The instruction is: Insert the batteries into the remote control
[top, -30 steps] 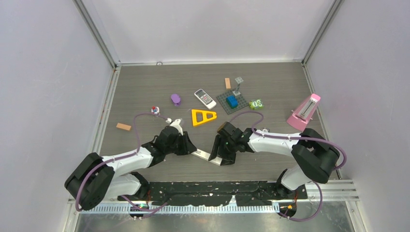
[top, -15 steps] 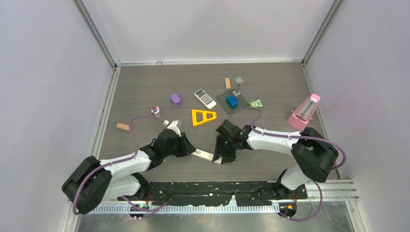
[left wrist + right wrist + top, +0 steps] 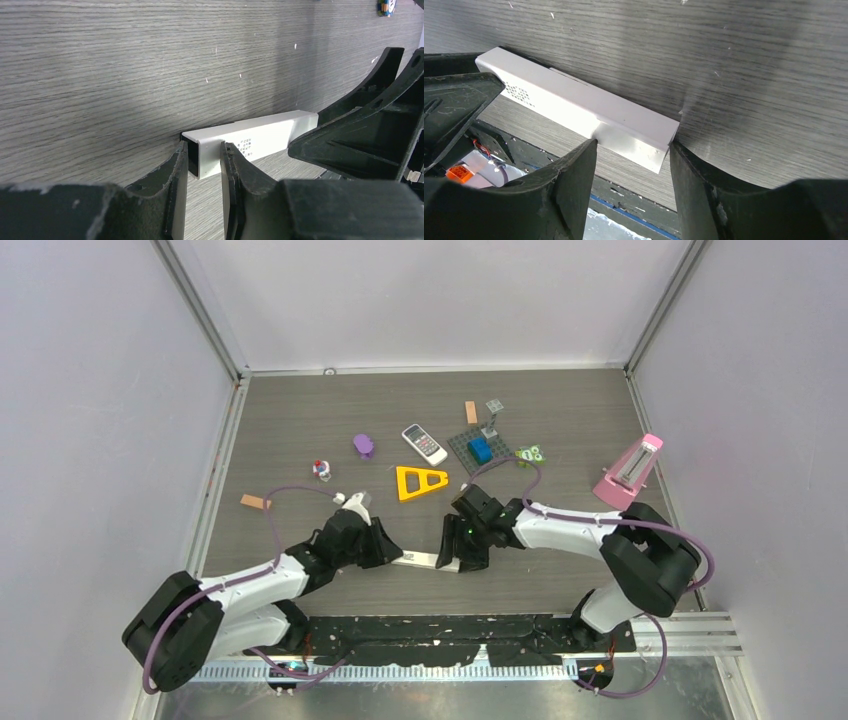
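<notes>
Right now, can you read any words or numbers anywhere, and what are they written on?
No text here can be read.
Tiny dark print on the side of the white handset: too small and blurred to read.
Buttons on the small white keypad: too small to read any marks.
No other writing shows in these views.

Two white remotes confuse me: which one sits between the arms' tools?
The long plain white remote near the front; the short buttoned remote lies alone farther back.
</notes>
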Motion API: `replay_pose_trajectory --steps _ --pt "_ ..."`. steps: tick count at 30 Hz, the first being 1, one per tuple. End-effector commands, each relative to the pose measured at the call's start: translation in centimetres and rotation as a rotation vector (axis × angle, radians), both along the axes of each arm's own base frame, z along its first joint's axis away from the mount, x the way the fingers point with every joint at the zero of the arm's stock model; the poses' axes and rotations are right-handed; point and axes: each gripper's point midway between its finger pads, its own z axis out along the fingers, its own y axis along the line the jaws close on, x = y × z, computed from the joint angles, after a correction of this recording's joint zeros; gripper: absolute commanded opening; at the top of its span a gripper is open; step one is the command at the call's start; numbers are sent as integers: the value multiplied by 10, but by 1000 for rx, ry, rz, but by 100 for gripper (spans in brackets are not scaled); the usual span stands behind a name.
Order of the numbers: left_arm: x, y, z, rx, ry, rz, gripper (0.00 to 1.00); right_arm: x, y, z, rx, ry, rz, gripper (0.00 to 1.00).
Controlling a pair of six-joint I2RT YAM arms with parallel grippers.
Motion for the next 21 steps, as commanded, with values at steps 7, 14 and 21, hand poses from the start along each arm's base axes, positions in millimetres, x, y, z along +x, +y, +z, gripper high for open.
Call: replay_pose_trajectory --steps 7,14,21 --pt "-61 26 -49 157 245 -98 27 19 -33 -13 -76 -118 -120 65" --pt "-61 28 -49 166 243 -91 28 27 -36 7 -2 -172 -163 69" --pt "-61 28 -48 167 242 -91 30 19 -44 -3 -44 -127 -135 65"
